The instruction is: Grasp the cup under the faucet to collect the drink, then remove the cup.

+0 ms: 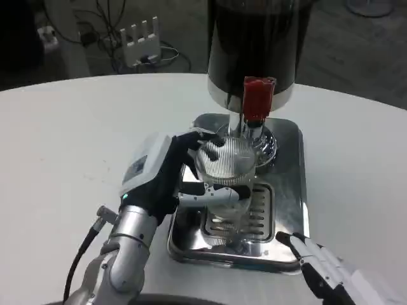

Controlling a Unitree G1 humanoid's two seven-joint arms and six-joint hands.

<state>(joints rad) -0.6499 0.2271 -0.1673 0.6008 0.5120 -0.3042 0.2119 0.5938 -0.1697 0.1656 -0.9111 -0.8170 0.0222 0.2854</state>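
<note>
A clear ribbed cup (227, 166) is held above the slotted drip grille under the faucet (243, 124) of a dark drink dispenser (257, 44), whose red tap handle (257, 98) sits just above it. My left hand (166, 173) grips the cup from the left, thumb across its front and fingers round its back. At the bottom right, my right hand (324, 267) hovers above the table beside the tray's near right corner, its fingers straight and holding nothing. The cup looks empty.
The dispenser stands on a shiny metal tray (289, 190) with a raised rim. White table (70, 146) spreads left and right of it. Beyond the far edge lie cables and a white router on the floor.
</note>
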